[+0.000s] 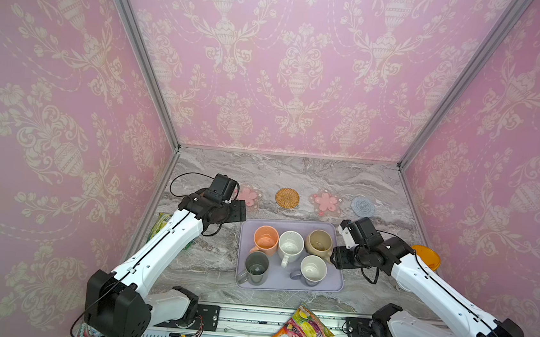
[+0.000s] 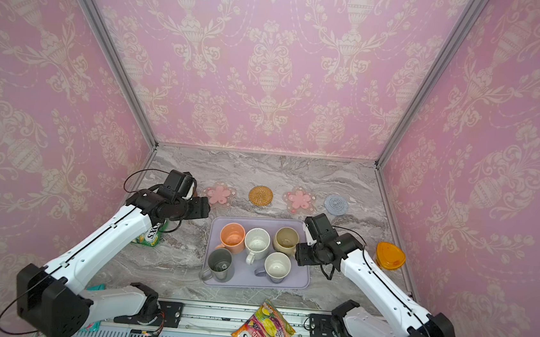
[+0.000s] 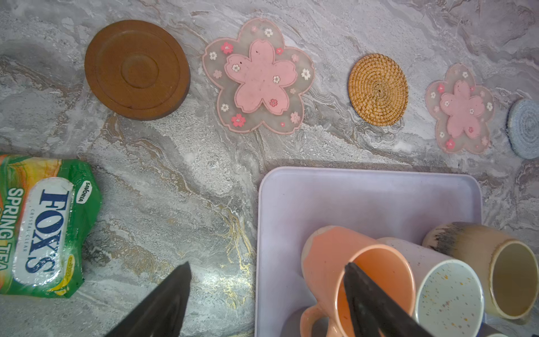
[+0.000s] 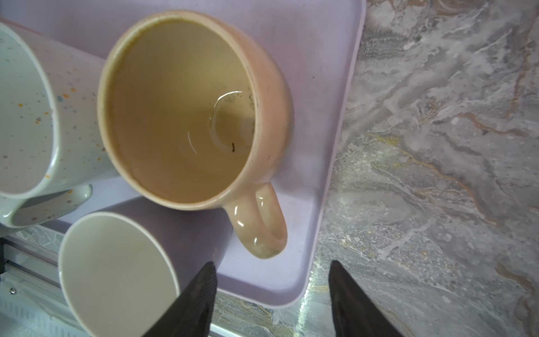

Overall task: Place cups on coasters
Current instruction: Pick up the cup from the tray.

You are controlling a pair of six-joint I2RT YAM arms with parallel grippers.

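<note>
Glazed ceramic, all of it: five handled mugs stand upright and crowded on a flat lavender tray (image 1: 282,283) set mid-way across the grey marble-patterned worktop (image 1: 294,175), toward its near edge. The far row, from the left edge, is a peach-orange mug (image 1: 265,240), a speckled white mug (image 1: 291,244) and a rounded beige mug (image 1: 319,242). The near row is a dark grey-green mug (image 1: 256,268) and a lavender mug with white inside (image 1: 312,270). Neighbours touch or nearly so. None is on a coaster yet.

The coasters lie bare in a line toward the far edge: brown disc (image 3: 137,70) nearest the left edge, clear pink-flower mat (image 1: 249,196), woven rattan round (image 1: 287,197), second pink-flower mat (image 1: 325,202), pale blue knitted round (image 1: 362,206).

Left jaws are wide apart and empty, hovering by the tray's far left corner, both sides left of the peach-orange mug. Right jaws are partly spread and empty, at the tray's right edge near the beige mug's handle loop.

Judgement: the mugs are stiff, fairly weighty, slick-glazed and chip easily. Pinching the wall at the rim, one side inside and one outside, looks the safest hold. The handles are narrow and rounded, so likely to twist. Tight spacing risks knocking neighbours, so lift straight up and take the outer mugs first.
</note>
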